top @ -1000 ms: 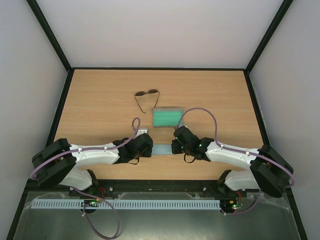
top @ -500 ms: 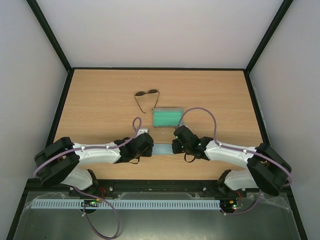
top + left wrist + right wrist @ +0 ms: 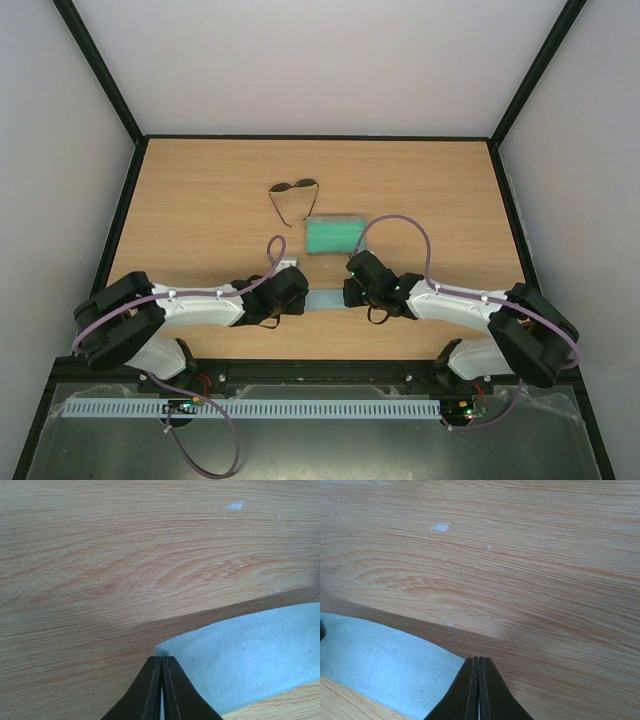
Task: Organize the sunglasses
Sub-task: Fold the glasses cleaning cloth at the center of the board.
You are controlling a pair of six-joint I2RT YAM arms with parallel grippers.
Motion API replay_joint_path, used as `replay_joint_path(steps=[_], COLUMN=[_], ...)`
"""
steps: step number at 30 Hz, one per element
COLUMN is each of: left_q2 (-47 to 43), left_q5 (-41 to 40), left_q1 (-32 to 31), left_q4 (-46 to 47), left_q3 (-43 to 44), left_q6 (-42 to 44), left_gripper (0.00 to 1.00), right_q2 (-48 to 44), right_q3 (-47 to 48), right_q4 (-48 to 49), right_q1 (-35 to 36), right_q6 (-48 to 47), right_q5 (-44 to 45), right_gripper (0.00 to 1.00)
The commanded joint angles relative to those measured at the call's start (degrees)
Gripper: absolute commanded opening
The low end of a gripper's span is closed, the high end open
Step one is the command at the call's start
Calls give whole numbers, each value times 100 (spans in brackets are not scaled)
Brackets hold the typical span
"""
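left hand (image 3: 161, 664) and right hand (image 3: 478, 662) pinched shut on opposite ends of light blue fabric cloth (image 3: 250, 655), thin dark wire-framed sunglasses (image 3: 293, 187) well beyond both

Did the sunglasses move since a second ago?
No. The sunglasses lie in the same spot, just beyond the far left corner of the green case, with their lenses toward the back edge of the table.

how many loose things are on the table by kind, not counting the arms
thin dark wire-frame sunglasses: 1
green rectangular case: 1
light blue cloth: 1
total: 3
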Motion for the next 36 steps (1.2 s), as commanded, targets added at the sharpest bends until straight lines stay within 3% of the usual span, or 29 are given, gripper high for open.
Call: replay_joint_path(steps=[1,10,17,21,27,30,34,36], left_q2=[80,39,-108,-272,-849,-1288,-1659,-1844], left_q5=[-25,1,-5,-45,-185,-280,-265,-335], left_q1=[44,43,43,43,47,47,138,156], left_q4=[72,39,-38,-174,-917,-1377,-1918,-2202], left_q3=[69,30,4,23,295,493,826,935], left_q6=[43,4,-60,-86,-111,-101,-72,-88], left_gripper=[5,13,21,30,59,72,98,100], right_q2=[61,84,47,-38,-473,-817,-1181,-1232], right_q3=[48,15,7,15,136,267,430,501], right_q4=[125,159,135,50,-347,-643,-953,-1104], right_q1=[-41,-54,-54,-54,-63,-67,-72,-87], right_q6=[-78,-77,-74,-67,-61,-76,-76,-212], right_q5=[80,71,70,137,243,273,168,85], right_gripper=[1,3,12,20,33,44,71,88])
